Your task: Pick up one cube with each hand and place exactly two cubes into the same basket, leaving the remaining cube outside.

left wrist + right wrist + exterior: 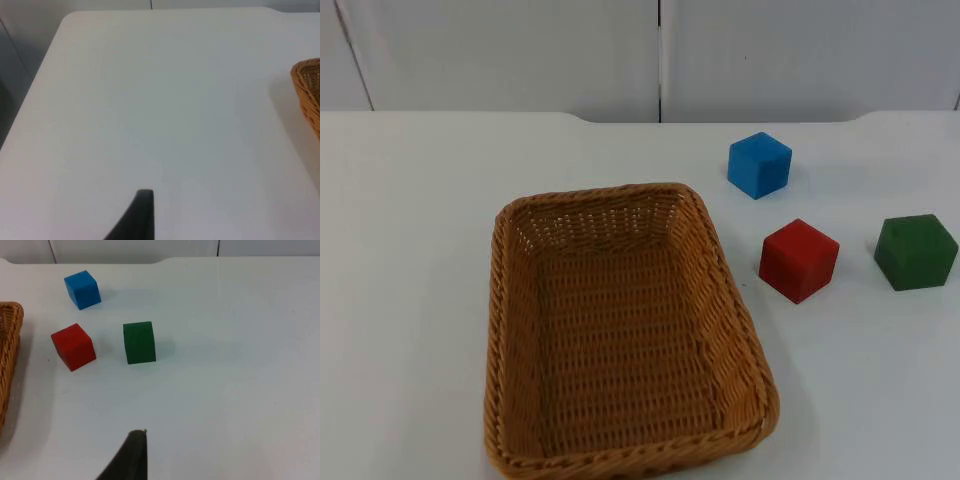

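**Three cubes out, basket waiting**

While nothing has yet been lifted, the rectangular woven wicker basket [620, 330] sits on the white tabletop [410, 250] with no cube inside it. To its right lie three painted wooden-looking cubes, all apart from one another: the blue cube [759, 165] farthest back, the red cube [799, 260] just beside the basket's right rim, and the green cube [916, 251] well to the right of the red one.

The left gripper [135, 220] hangs over bare tabletop left of the basket, whose rim edge shows at the side of its wrist view. The right gripper [130, 457] hangs over the tabletop short of the green cube, with all three cubes ahead of it. One black fingertip shows for each, so whether either set of jaws is open or closed cannot be told.

The cubes look rigid, light and smooth-faced, so they should take a firm pinch without harm. Two opposite flat sides are the best hold. Each sits turned somewhat on the tabletop, so the jaws likely need squaring to the faces, or a cube may twist out.
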Action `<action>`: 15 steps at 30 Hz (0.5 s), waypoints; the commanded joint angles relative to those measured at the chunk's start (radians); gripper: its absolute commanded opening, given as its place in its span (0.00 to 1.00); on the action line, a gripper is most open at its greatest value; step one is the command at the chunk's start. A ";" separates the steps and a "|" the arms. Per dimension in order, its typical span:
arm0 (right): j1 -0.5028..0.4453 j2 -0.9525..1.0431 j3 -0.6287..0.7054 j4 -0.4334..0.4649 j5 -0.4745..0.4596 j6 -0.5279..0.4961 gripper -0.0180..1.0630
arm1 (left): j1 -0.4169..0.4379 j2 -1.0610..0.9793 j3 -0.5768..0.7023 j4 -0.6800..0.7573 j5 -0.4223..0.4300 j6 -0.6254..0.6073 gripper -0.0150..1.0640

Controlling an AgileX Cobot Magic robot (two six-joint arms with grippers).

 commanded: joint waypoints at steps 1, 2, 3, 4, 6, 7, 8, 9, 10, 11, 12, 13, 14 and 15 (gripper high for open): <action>-0.007 0.009 0.007 0.000 -0.003 0.002 0.99 | 0.002 -0.004 0.005 -0.003 -0.010 0.000 0.99; -0.007 0.023 0.005 0.000 -0.003 0.002 0.99 | 0.002 -0.004 0.005 -0.003 -0.010 0.000 0.99; -0.007 0.023 0.005 0.000 -0.003 0.002 0.99 | 0.002 -0.004 0.005 -0.003 -0.010 0.000 0.99; -0.007 0.041 0.005 0.000 -0.005 0.002 0.99 | 0.002 -0.004 0.005 -0.003 -0.010 0.000 0.99; -0.007 0.083 -0.001 0.002 -0.010 0.002 0.99 | 0.002 -0.004 0.005 -0.005 -0.010 0.000 0.99; -0.007 0.100 -0.007 0.002 -0.016 0.002 0.99 | 0.002 -0.004 0.005 -0.007 -0.010 0.000 0.99; -0.007 0.100 -0.007 0.002 -0.016 0.002 0.99 | 0.002 -0.004 0.005 -0.007 -0.010 0.000 0.99; -0.007 0.114 -0.013 0.002 -0.025 0.002 0.99 | 0.002 -0.004 0.005 -0.007 -0.010 0.000 0.99; -0.007 0.128 -0.018 0.002 -0.035 0.002 0.99 | 0.002 -0.004 0.005 -0.007 -0.010 0.000 0.99; -0.007 0.139 -0.022 0.002 -0.045 0.002 0.99 | 0.002 -0.004 0.005 -0.007 -0.010 0.000 0.99; -0.007 0.152 -0.029 0.002 -0.058 0.002 0.99 | 0.002 -0.004 0.005 -0.007 -0.010 0.000 0.99; -0.007 0.165 -0.035 0.002 -0.067 0.002 0.99 | 0.002 -0.004 0.005 -0.010 -0.010 0.000 0.99; -0.007 0.165 -0.035 0.002 -0.067 0.002 0.99 | 0.002 -0.004 0.005 -0.010 -0.010 0.000 0.99; -0.007 0.175 -0.039 0.004 -0.074 0.002 0.99 | 0.002 -0.004 0.005 -0.010 -0.010 0.000 0.99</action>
